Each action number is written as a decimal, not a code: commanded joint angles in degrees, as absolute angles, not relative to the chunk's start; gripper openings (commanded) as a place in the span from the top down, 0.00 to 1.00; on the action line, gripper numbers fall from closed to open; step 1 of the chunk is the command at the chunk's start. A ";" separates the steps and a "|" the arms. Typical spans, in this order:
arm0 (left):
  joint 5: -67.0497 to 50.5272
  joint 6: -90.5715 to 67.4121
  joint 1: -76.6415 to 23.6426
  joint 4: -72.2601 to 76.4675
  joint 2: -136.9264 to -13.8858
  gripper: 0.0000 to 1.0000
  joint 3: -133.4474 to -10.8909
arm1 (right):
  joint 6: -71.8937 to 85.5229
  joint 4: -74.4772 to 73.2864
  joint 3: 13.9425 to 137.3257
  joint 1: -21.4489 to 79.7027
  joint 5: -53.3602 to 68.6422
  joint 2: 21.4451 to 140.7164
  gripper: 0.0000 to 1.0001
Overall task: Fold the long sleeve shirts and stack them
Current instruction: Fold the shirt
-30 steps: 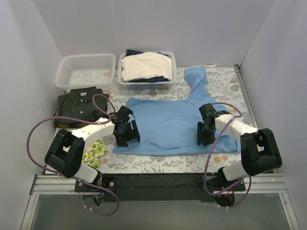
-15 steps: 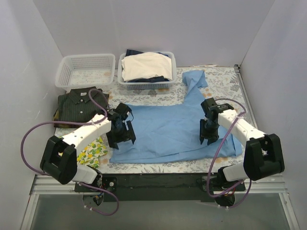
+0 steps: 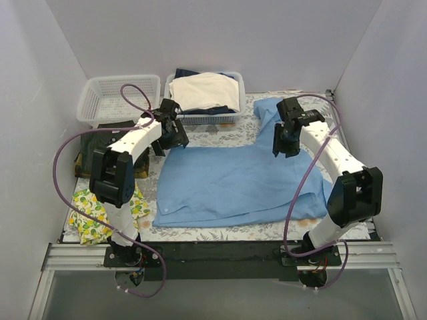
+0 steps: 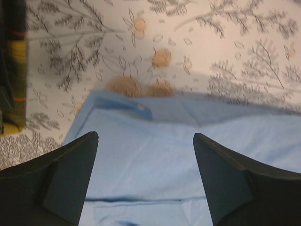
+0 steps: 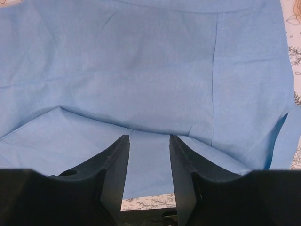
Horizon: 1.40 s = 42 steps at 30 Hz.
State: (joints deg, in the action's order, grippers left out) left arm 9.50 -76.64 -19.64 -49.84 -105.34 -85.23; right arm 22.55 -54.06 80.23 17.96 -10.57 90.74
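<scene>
The light blue long sleeve shirt [image 3: 233, 180] lies spread flat mid-table, one sleeve [image 3: 270, 110] reaching toward the back. My left gripper [image 3: 175, 137] hovers open over its far left corner [image 4: 99, 101], the jaws wide apart [image 4: 146, 136] with nothing between them. My right gripper [image 3: 284, 147] hangs over the far right part of the shirt, open [image 5: 149, 137], with only blue cloth [image 5: 141, 61] showing below the gap. The dark pinstriped shirt [image 3: 87, 143] lies folded at the left, mostly behind my left arm, and its edge [image 4: 11, 61] shows in the left wrist view.
An empty white basket [image 3: 119, 99] stands at the back left. Beside it a second basket [image 3: 203, 117] holds cream and dark garments. A lemon-print cloth [image 3: 87, 217] lies near the front left. Walls close in on three sides.
Both arms have swung from the shirt's near part to its far edge. The left jaws have widened. The blue shirt's near edge has shifted slightly and the lemon cloth is now uncovered.
</scene>
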 commanded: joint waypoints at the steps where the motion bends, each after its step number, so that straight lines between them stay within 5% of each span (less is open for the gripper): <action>1: 10.81 -74.18 -17.67 -46.50 -108.71 0.18 -91.75 | 20.22 -51.51 85.68 17.67 -12.65 93.69 0.51; 12: 5.99 -74.88 -16.61 -47.81 -113.90 0.18 -98.61 | 18.02 -50.80 90.09 16.44 -15.56 97.91 0.51; 25: 4.04 -77.87 -16.70 -45.44 -113.11 0.27 -90.61 | 17.84 -49.04 84.82 14.24 -13.89 95.98 0.52; 32: 5.53 -77.61 -16.61 -45.62 -113.29 0.50 -91.93 | 18.02 -48.69 84.72 13.54 -13.62 95.80 0.52; 39: 3.26 -75.85 -16.61 -45.53 -114.43 1.00 -90.44 | 18.54 -47.55 87.45 12.48 -14.15 98.52 0.52; 42: 2.90 -75.32 -16.61 -45.00 -114.26 1.00 -88.95 | 18.54 -45.45 89.55 11.60 -13.80 101.77 0.52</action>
